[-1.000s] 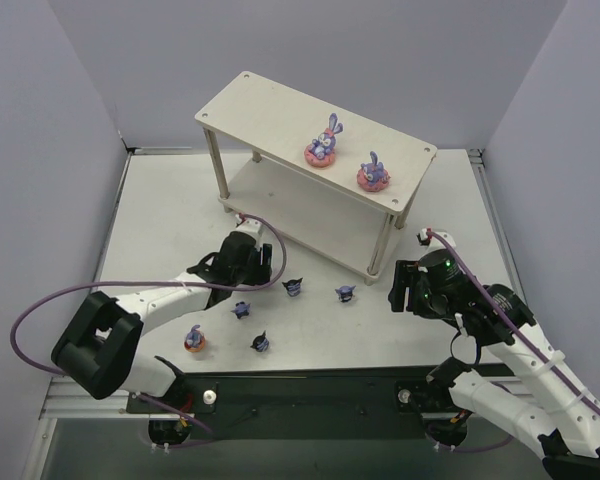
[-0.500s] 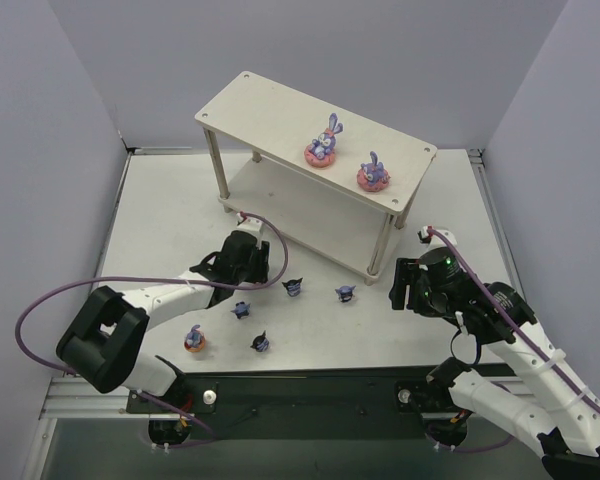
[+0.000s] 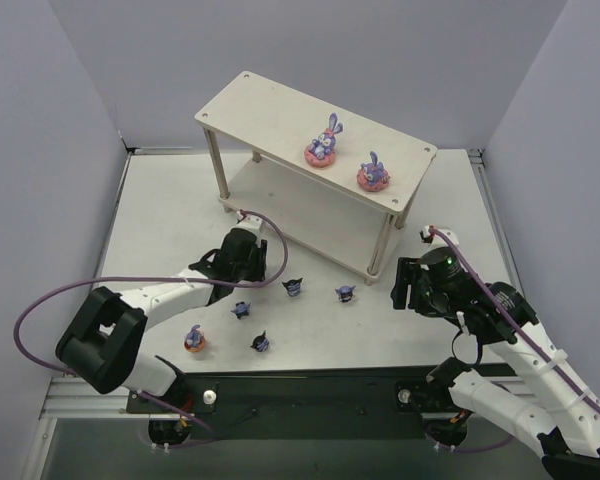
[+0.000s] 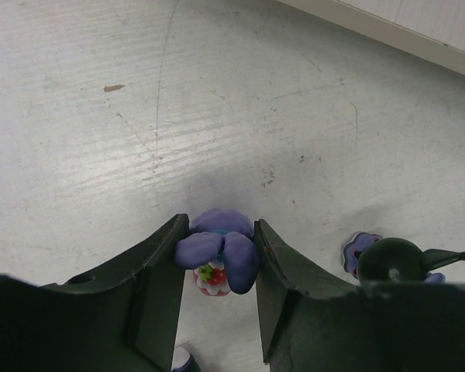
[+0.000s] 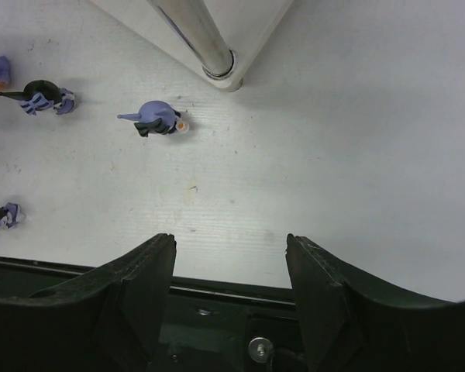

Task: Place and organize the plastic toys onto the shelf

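Looking through the left wrist view, you find the left gripper (image 4: 217,226) closed against both sides of a small purple plastic rabbit (image 4: 217,252), low in the frame's centre on the white table (image 4: 240,101). Your right gripper (image 5: 230,242) hangs wide and empty. In the top view, two pink-based purple rabbits (image 3: 323,143) stand on the pale wooden two-tier shelf (image 3: 270,110), upper centre.

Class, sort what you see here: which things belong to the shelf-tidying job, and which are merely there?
Belong: shelf; two rabbits on it; loose rabbit on table; rabbit in left gripper; four dark blue figures.
Merely there: purple cables; table.
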`<state>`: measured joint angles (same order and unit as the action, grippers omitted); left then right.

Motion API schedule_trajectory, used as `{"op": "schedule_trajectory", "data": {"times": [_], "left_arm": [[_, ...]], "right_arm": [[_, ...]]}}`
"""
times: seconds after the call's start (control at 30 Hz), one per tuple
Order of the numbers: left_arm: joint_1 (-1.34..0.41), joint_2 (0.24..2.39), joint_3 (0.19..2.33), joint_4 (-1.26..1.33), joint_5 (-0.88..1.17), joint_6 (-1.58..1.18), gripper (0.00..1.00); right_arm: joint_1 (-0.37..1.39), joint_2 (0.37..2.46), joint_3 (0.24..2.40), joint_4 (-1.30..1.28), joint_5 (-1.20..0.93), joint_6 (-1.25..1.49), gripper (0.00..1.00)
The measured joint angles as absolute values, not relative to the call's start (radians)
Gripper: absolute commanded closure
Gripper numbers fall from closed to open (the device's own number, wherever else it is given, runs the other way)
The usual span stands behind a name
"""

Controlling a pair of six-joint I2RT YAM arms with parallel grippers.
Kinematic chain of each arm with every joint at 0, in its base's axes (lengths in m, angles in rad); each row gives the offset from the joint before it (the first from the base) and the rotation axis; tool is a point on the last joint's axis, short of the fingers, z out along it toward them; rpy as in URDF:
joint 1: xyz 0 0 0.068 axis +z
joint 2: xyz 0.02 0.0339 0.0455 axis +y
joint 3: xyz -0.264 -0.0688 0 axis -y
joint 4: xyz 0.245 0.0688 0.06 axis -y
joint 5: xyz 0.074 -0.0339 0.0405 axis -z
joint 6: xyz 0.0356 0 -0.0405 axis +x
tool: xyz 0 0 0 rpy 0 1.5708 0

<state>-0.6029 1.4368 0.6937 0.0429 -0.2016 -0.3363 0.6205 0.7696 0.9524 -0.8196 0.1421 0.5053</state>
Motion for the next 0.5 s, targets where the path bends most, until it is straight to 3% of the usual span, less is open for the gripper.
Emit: {"op": "schedule_trajectory", "data": {"times": [0.2,0.5], "left_arm": [[-0.596,1.382,0.826,-0.165,-0.181,-0.328,0.99],[-0.582,1.323,1.43,-0.502,-0.107,-0.24,0.99]], "right_arm": [[0.62,0.774,0.955,-0.82,0.158,0.505,0.4],[0.614,0.823,0.983,-0.819,0.18,0.504,0.41]]}}
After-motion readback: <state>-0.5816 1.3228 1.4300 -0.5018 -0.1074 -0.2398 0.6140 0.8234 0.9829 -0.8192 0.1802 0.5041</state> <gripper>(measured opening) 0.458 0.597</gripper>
